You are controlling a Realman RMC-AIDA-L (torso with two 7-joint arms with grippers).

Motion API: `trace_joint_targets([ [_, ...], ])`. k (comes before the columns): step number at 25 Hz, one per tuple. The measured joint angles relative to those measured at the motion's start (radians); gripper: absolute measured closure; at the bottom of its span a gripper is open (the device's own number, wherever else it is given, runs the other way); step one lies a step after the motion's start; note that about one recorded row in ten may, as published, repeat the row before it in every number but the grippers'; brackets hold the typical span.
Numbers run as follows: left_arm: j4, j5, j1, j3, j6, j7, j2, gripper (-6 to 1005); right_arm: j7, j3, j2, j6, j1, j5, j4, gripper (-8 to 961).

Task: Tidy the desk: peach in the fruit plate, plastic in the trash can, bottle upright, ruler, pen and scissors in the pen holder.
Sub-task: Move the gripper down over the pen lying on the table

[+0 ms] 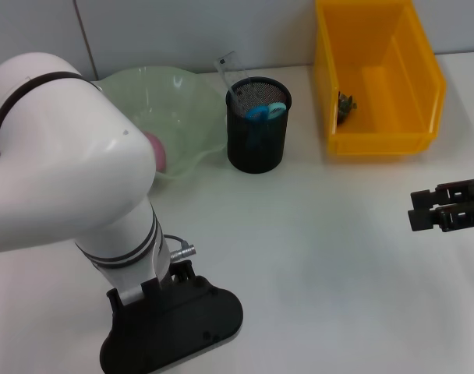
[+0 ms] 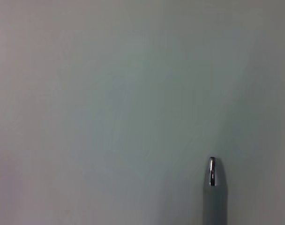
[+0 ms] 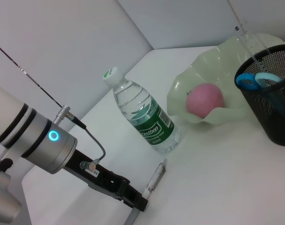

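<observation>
The pen [image 3: 156,176] lies flat on the white table, and its metal tip [image 2: 212,172] shows in the left wrist view. My left gripper [image 3: 140,202] is low over the table right beside the pen's near end. The bottle [image 3: 143,115] stands upright behind the pen. A pink peach [image 3: 206,100] rests in the green fruit plate [image 1: 182,93]. Blue-handled scissors [image 1: 262,111] and a clear ruler [image 1: 229,74] stand in the black mesh pen holder [image 1: 257,148]. A dark scrap of plastic [image 1: 346,106] lies in the yellow trash can [image 1: 377,140]. My right gripper [image 1: 413,208] hovers open at the right, holding nothing.
In the head view my left arm [image 1: 58,156] covers the front left of the table, hiding the bottle and the pen. The pen holder stands between the plate and the trash can along the back wall.
</observation>
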Motion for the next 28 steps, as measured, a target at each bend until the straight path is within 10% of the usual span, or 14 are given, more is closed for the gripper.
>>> trace_joint_targets([
  [28, -0.008, -0.005, -0.008, 0.002, -0.007, -0.003, -0.002, 722, -0.001, 0.000, 0.000, -0.002, 0.005, 0.001, -0.002, 196],
])
